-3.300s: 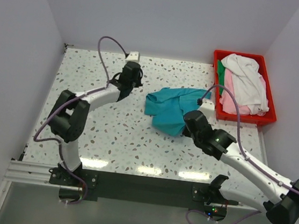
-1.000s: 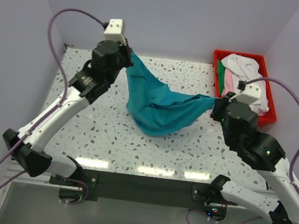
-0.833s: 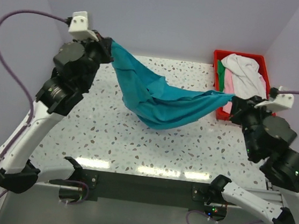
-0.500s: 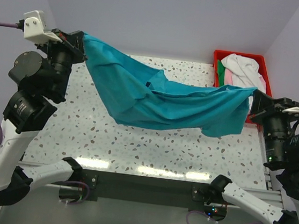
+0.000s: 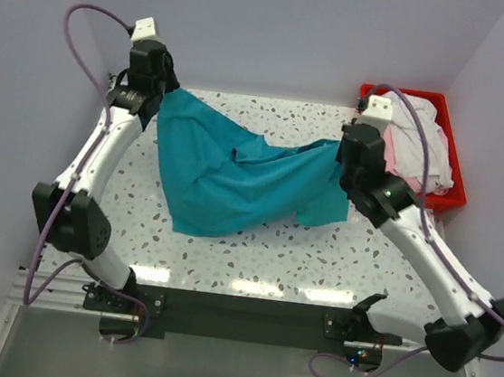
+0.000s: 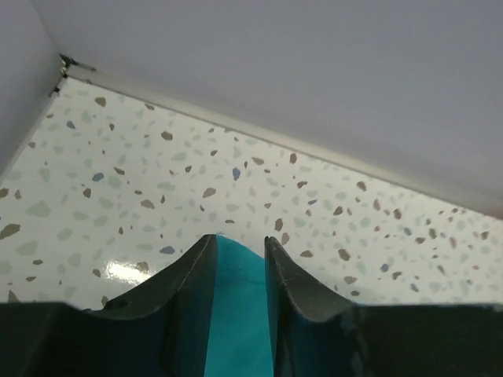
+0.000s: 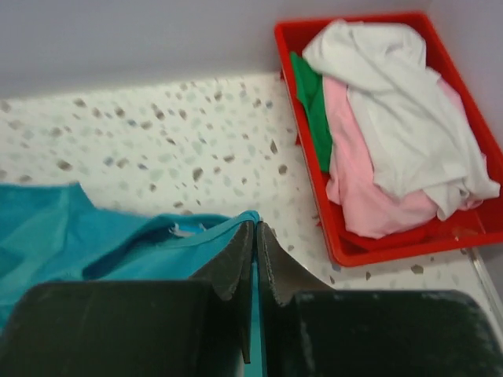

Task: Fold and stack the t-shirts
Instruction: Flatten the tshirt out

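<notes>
teal t-shirt (image 5: 235,177), red bin (image 5: 454,171), speckled table (image 5: 256,234)

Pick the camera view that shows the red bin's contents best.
Right wrist view: the red bin is close, with white, pink and green shirts distinct. The top external view shows the bin smaller, partly behind the right arm. The left wrist view misses it.

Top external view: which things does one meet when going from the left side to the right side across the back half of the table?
left gripper → teal t-shirt → right gripper → pink t-shirt → white t-shirt → red bin
</notes>
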{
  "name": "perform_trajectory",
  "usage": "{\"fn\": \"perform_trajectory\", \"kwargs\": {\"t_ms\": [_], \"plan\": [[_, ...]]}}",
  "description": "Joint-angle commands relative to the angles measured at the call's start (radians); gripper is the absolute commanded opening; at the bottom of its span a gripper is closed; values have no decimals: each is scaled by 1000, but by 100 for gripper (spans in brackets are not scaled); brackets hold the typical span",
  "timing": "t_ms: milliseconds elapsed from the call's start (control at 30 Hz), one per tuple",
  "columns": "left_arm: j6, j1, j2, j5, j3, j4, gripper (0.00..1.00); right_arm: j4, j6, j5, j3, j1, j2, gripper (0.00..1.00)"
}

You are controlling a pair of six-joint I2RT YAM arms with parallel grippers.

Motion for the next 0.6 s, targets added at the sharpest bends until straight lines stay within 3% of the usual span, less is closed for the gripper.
{"fn": "perform_trajectory", "kwargs": {"t_ms": [0,67,100,167,200,233,300,367,467,567], "plan": [[-44,62,184,178,50,52,40,-8,163,-206,-81,-169,140,5],[-45,67,290,200,105,5,59,-12,189,-277,-75,-249,285,20],[-51,67,301,204,122,-1,66,-35,203,-307,-48,-262,324,39],[-90,66,258,213,93,23,80,-50,215,-345,-28,-278,382,58],[-108,62,235,210,52,25,81,-53,224,-351,-28,-282,394,74],[-160,61,176,180,26,-3,81,-52,230,-354,-34,-282,392,79],[-221,41,91,142,-127,-17,81,-76,246,-351,-48,-283,373,85],[-335,24,-68,63,-267,-15,81,-104,263,-348,-61,-282,353,86],[-488,-29,-291,3,-642,3,72,-112,301,-354,-193,-283,271,86],[-615,-140,-446,-50,-802,-41,64,-95,339,-388,-328,-282,175,84]]}}
